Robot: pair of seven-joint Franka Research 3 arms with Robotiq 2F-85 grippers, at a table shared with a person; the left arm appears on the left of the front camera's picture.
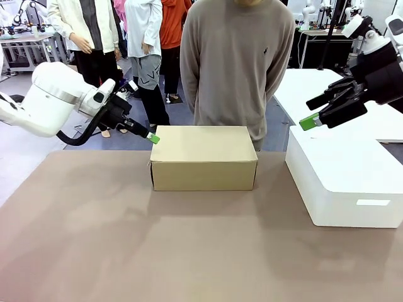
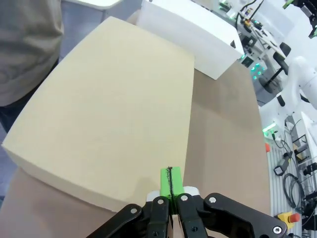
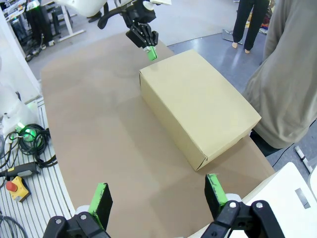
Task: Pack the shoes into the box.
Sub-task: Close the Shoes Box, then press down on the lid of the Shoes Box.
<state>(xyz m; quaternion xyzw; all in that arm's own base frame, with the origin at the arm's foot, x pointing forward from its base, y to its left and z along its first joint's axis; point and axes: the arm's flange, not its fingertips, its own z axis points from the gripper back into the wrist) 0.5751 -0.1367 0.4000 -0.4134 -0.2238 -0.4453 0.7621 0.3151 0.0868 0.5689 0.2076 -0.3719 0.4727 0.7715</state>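
The box (image 1: 203, 157) sits closed near the far middle of the worktop (image 1: 126, 239), its flap lid lying flat, right in front of the person (image 1: 236, 63) standing at the far side. We cannot see the shoes, so we judge they are already inside, though the shut lid hides them.

Our left hand (image 1: 153, 138) has its green pads pressed together with nothing between them, and the tip rests at the box's upper left corner, touching or just above the lid edge. In the left wrist view the shut fingers (image 2: 171, 184) point onto that corner of the box (image 2: 114, 119). We take it that pinched-together fingers make a firm single point for pressing the lid down or nudging the box.

Our right hand (image 1: 327, 110) hangs high over the white box (image 1: 343, 182) to the right, well apart from the cardboard one, jaws spread wide and holding nothing. We read that as keeping clear of the left arm's work.
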